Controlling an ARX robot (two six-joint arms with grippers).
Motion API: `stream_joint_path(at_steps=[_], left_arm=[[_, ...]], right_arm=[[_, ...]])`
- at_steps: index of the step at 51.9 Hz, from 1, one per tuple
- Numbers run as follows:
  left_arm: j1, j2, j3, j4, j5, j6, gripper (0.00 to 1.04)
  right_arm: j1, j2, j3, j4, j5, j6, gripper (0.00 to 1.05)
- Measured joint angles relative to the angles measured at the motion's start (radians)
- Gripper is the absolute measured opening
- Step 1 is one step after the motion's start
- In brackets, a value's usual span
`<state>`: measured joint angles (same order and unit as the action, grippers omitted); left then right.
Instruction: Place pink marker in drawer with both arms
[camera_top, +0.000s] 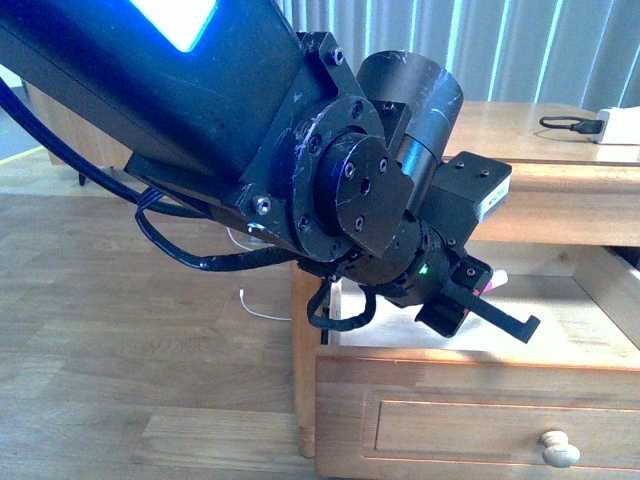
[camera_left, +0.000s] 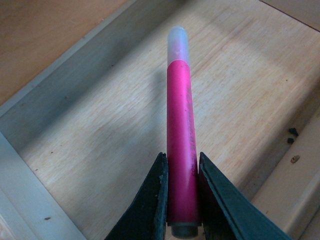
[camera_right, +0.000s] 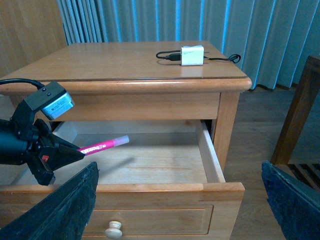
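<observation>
Room: blue-grey curtains (camera_right: 200, 25) are hanging behind the furniture, and a wooden floor (camera_top: 100, 330) is showing beside it.
Counter: the wooden counter (camera_right: 115, 62) is carrying a white charger (camera_right: 192, 55) with a black cable.
Drawer: the drawer (camera_right: 212, 155) is standing open below the counter top, showing its pale inside, with its round knob (camera_right: 113, 229) facing front.
Left end effector: the left end effector (camera_left: 181, 156) is gripping the pink marker (camera_left: 179, 125) near its dark butt end, one finger pressing on each side.
Pink marker: it is hanging in the air over the open drawer, throwing a shadow on the pale bottom, its white cap pointing away from the end effector and across the drawer.
Right end effector: the right end effector (camera_right: 179, 172) is holding its fingers spread wide with nothing between them, in front of the drawer and well apart from the marker.
</observation>
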<state>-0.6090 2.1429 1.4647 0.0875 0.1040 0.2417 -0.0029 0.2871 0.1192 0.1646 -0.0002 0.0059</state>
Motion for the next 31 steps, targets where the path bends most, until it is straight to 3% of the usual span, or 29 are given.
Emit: stream_joint_path(at_steps=[3, 10, 31], left_arm=[[0.0, 0.0, 0.002, 0.0, -0.003, -0.005, 0.16], [0.001, -0.007, -0.014, 0.037, -0.044, -0.014, 0.41], [0.061, -0.306, -0.262, 0.147, -0.161, -0.089, 0.99]], right_arm=[[0.0, 0.0, 0.0, 0.0, 0.0, 0.0, 0.96], [0.0, 0.0, 0.0, 0.0, 0.0, 0.0, 0.96], [0.0, 0.0, 0.0, 0.0, 0.0, 0.0, 0.96]])
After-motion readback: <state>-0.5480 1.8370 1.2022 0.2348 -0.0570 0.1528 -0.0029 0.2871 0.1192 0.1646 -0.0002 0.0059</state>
